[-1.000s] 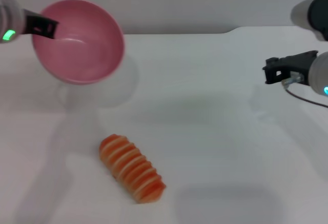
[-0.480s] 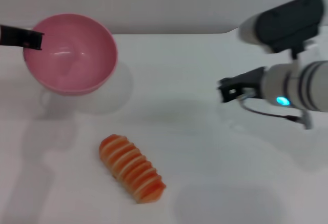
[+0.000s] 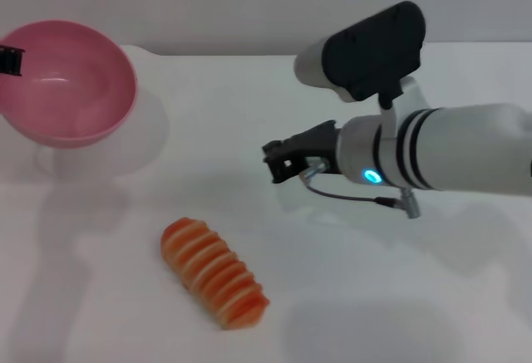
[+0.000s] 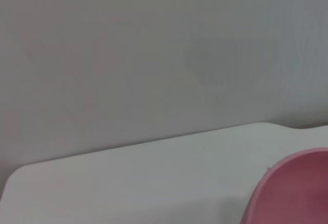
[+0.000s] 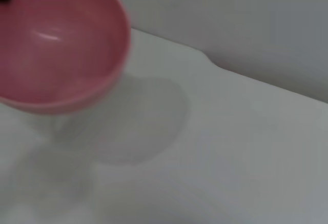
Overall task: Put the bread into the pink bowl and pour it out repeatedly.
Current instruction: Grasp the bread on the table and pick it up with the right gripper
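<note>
The pink bowl is empty and hangs above the table at the far left, open side up and tilted slightly towards me. My left gripper grips its left rim, mostly out of the picture. The bowl also shows in the left wrist view and the right wrist view. The bread lies striped side up on the table, near the front and left of centre. My right gripper hovers over the middle of the table, above and to the right of the bread, apart from it.
The white table has a grey wall behind its back edge. My right forearm reaches in from the right over the table. The bowl casts a shadow on the table beneath it.
My right arm has swung left from the table's right edge to its middle. The left gripper has carried the bowl further left and turned it more upright. The bread has not moved.
</note>
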